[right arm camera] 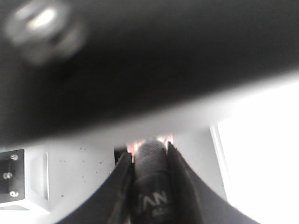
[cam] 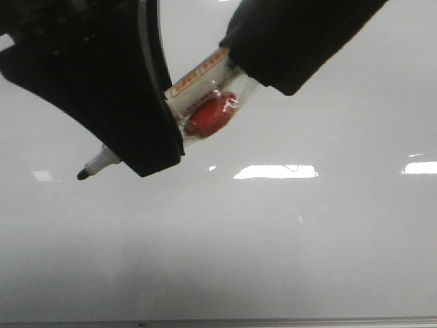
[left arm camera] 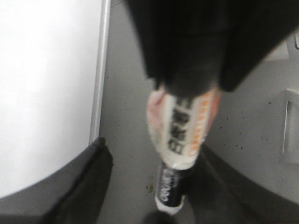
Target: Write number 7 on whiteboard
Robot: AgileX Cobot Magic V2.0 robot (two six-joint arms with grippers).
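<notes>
Whiteboard (cam: pixel 287 246) is filling the front view beneath both arms, and it is showing no stroke of the number 7 yet, only bright reflections. Your right gripper (right arm camera: pixel 150 161) is clamping the dark rear end of the marker (cam: pixel 205 109) between nearly closed jaws. Your left gripper (left arm camera: pixel 156 184) is standing spread around the barrel, with bare floor showing between one finger and the pen, so it is gripping nothing. You are risking most at the marker tip (cam: pixel 83 175), which is poking out past the left claw. I cannot tell whether it is touching the board. Because the pen is being pinched only at its far end, pressure at the tip is likely to pivot it, smearing or skipping the line. The loose wrapping around the barrel is also inviting a slip if the left claw closes there.
</notes>
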